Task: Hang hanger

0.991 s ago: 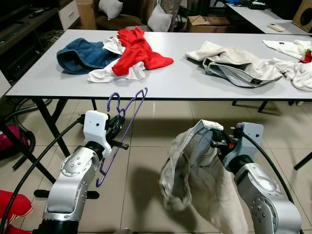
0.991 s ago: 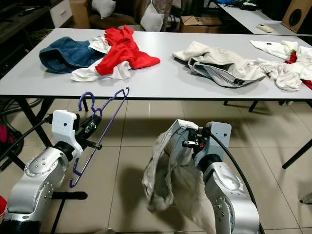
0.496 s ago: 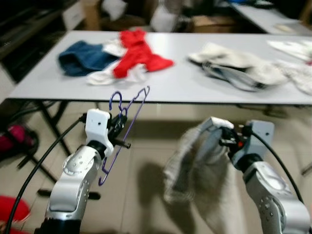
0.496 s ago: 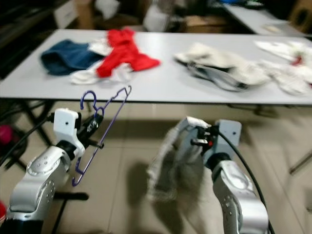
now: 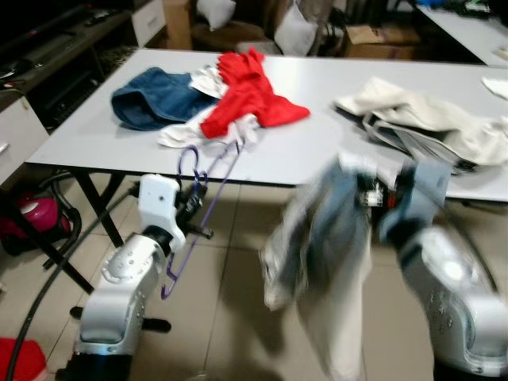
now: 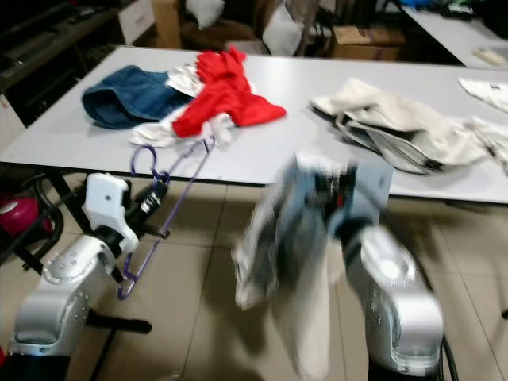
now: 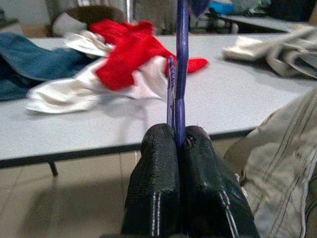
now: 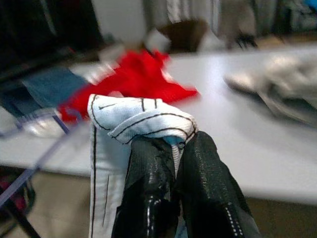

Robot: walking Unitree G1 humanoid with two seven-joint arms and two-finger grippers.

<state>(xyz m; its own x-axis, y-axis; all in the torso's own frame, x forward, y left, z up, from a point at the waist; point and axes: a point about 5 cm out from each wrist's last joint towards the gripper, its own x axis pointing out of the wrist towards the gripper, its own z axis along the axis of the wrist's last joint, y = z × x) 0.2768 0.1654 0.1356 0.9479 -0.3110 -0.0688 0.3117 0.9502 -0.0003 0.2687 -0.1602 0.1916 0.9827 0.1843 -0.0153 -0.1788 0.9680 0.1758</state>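
One purple wire hanger [image 5: 200, 208] stands tilted in front of the near edge of the grey surface [image 5: 119, 135], its hook uppermost, pinched near its neck, just below the hook, by the left gripper [image 7: 179, 141]. From the left wrist the two black fingers [image 7: 153, 188] are seen pressed tight on the purple wire, which rises straight up between them against the clothes lying beyond. From the head the same gripper sits on a white wrist block at the end of the silver left arm [image 5: 119, 294], above the tiled floor [image 5: 230, 317]. Beside it, the right gripper [image 8: 174, 148] holds up a pale grey-blue garment [image 6: 286, 238] that hangs below it; both eye views blur this side heavily, but the right wrist view shows the fingers [image 8: 208, 183] closed on a folded, stitched hem of the cloth. On the surface lie a red garment [image 5: 250, 91] over white cloth, a blue denim piece [image 5: 155, 95] to the left of it, and a heap of cream clothes [image 5: 429, 127] to the right. A dark red object [image 5: 36, 218] sits on the floor under the surface at the left.
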